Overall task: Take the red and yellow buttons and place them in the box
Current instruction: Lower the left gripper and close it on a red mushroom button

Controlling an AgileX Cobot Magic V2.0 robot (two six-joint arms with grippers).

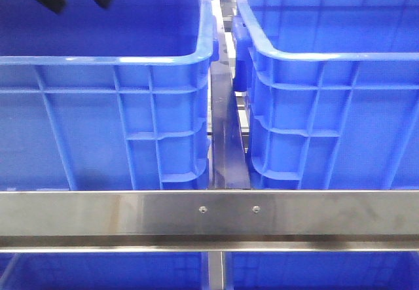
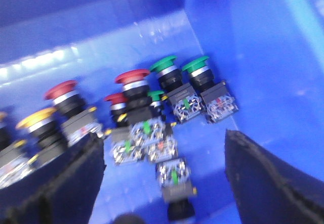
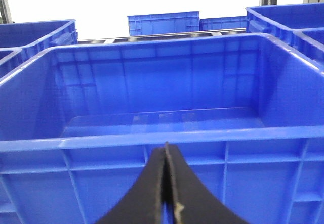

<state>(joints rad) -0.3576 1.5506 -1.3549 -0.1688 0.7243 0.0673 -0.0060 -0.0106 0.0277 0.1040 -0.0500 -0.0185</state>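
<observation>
We are hovering our left gripper [image 2: 164, 183], jaws spread wide, inside the left crate [image 1: 105, 100], above a cluster of buttons. The red button [image 2: 132, 77] is sitting mid-cluster; the yellow button [image 2: 35, 119] is lying near one finger [image 2: 61, 183]. Our right gripper [image 3: 166, 193] is pointing, jaws pressed together, at the right crate [image 3: 162, 138].

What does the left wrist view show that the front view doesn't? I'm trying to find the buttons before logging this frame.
Only the left wrist view shows the crate's contents: red buttons, a yellow button and green buttons clustered on the floor, with the open left claw above them. Only the front view shows the crates from outside: the left crate, the right crate and the steel rail. Both show blue crate walls and the left claw's dark fingers.
</observation>
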